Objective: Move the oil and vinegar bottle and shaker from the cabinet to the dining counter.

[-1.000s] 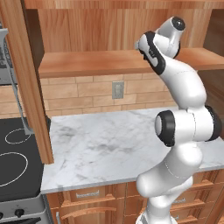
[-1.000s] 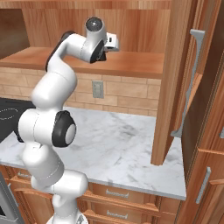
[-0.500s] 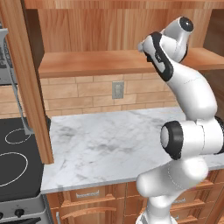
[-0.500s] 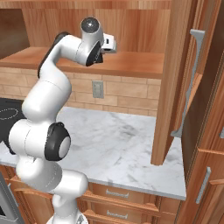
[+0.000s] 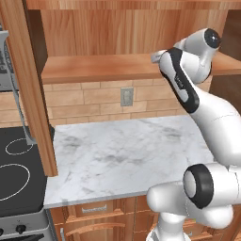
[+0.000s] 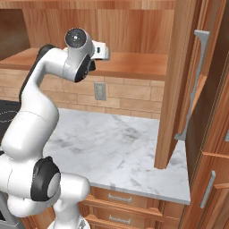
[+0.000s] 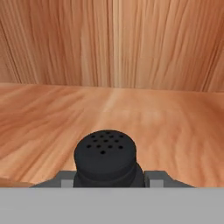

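My hand (image 7: 109, 183) sits with the shaker (image 7: 106, 158) lodged between its two tips, the black perforated cap rising right in the middle of the hand view and the grey tips showing on either side of its lower body; I judge the hand closed on the shaker, the jaws part way in because the body fills the gap. I hold it low on the body, under the rounded cap, which I take to be the steadier place, since the cap narrows and would slip. Beyond the shaker lies the plank shelf (image 7: 166, 127) of the cabinet (image 6: 179, 80), bare wood running back to the cabinet's rear wall; nothing else stands on the stretch of shelf ahead of the shaker, and the oil and vinegar bottle I cannot place. From the base views my wrist reaches over the front edge of that shelf, the arm arching up from below, so the shaker is inside the cabinet or just at its lip, not yet brought out. Whether it rests on the shelf or hangs just clear I cannot tell. Below the shelf runs the brick backsplash with its wall outlet (image 5: 126, 96), and below that the marble worktop (image 5: 127, 160). Left of the shelf the open cabinet door (image 5: 28, 94) stands edge-on, and right of it another open door (image 6: 172, 89) with its silver bar handle (image 6: 197, 85); both flank my way out, so I would draw straight back between them before swinging.
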Available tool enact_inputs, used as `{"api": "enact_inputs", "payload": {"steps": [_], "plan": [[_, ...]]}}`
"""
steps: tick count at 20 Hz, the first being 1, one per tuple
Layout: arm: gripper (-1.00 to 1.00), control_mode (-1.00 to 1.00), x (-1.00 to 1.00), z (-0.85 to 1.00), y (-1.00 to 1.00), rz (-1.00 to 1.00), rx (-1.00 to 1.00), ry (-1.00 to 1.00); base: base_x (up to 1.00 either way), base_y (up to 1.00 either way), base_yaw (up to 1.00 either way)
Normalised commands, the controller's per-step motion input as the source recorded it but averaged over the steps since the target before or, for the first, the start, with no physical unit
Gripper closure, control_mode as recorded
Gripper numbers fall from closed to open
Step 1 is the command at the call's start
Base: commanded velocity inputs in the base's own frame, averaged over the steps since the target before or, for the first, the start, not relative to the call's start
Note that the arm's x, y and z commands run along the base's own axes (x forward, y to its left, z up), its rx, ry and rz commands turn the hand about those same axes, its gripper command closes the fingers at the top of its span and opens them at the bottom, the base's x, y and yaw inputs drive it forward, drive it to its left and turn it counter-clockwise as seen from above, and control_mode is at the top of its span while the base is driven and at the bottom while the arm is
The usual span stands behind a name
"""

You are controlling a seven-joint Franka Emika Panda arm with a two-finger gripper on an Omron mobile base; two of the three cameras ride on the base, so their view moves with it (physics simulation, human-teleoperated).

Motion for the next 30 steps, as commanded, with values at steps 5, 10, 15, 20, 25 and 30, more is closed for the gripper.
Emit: {"api": "enact_inputs", "payload": {"steps": [5, 10, 15, 20, 25, 30], "plan": [[1.0, -1.0, -0.75, 0.01, 0.2, -0.07, 0.04, 0.0, 0.0, 0.0, 0.0], [1.0, -1.0, -0.78, 0.02, 0.19, -0.07, 0.05, 0.0, 0.0, 0.0, 0.0], [1.0, -1.0, -0.82, 0.0, 0.22, -0.02, 0.0, 0.0, 0.0, 0.0, 0.0], [1.0, -1.0, -0.85, 0.0, 0.21, 0.0, 0.0, -0.03, 0.0, 0.0, 0.0], [1.0, -1.0, -0.85, 0.0, 0.15, 0.0, 0.0, -0.09, 0.0, 0.0, 0.0], [1.0, -1.0, -0.73, 0.0, 0.12, 0.0, 0.0, -0.01, 0.0, 0.0, 0.0]]}}
